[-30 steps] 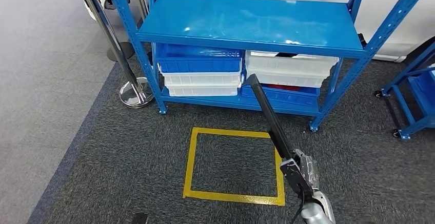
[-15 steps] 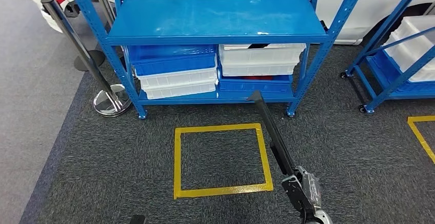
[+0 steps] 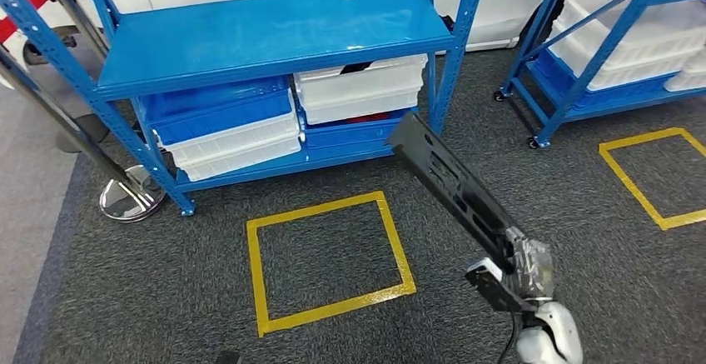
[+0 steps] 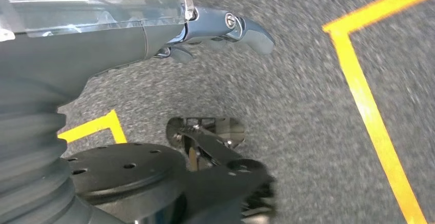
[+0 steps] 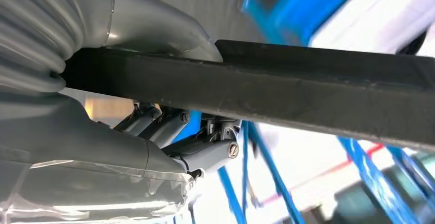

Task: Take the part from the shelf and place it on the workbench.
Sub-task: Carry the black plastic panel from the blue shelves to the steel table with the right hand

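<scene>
A long, flat black part (image 3: 449,181) with slots along it sticks out forward and up from my right hand (image 3: 516,272), which grips its near end at the lower right of the head view. Its far end hangs over the carpet in front of the blue shelf (image 3: 275,31). In the right wrist view the part (image 5: 318,90) runs across the picture as a dark bar, with the hand's fingers (image 5: 195,147) curled under it. My left hand (image 4: 220,29) hangs over the grey carpet, fingers stretched out and holding nothing.
The shelf's lower level holds white bins (image 3: 358,85) and blue bins (image 3: 216,110). A yellow taped square (image 3: 258,272) marks the carpet before it. A second blue shelf (image 3: 583,39) with white bins stands at the right, beside another taped square (image 3: 641,189). A chrome stanchion base (image 3: 125,201) stands at the left.
The whole picture has swung, so the camera has turned right; the second shelf has come into view. The part stays in my right hand and now shows its broad slotted face.
</scene>
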